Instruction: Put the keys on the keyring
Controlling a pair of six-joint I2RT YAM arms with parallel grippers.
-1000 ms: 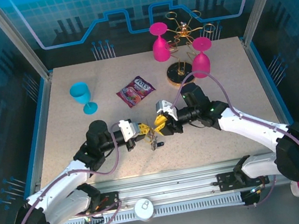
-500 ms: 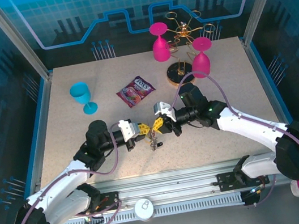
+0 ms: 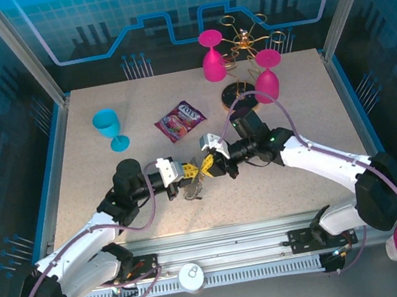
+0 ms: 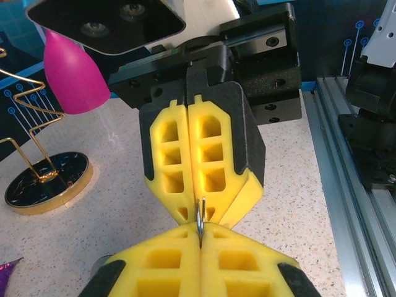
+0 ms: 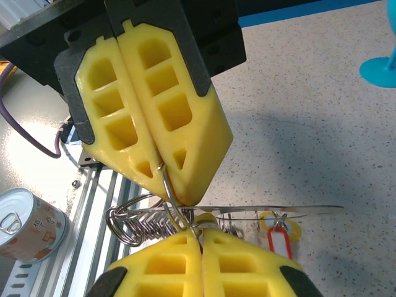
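Both left tool [image 3: 188, 170] and right tool [image 3: 207, 164] now touch, clamping keyring [image 3: 194, 188].

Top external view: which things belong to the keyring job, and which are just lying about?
Job in hand: keyring, keys, left gripper and right gripper, both shut on the keyring.

Lying about: blue glass, snack packet, pink glasses, gold rack, tin can.
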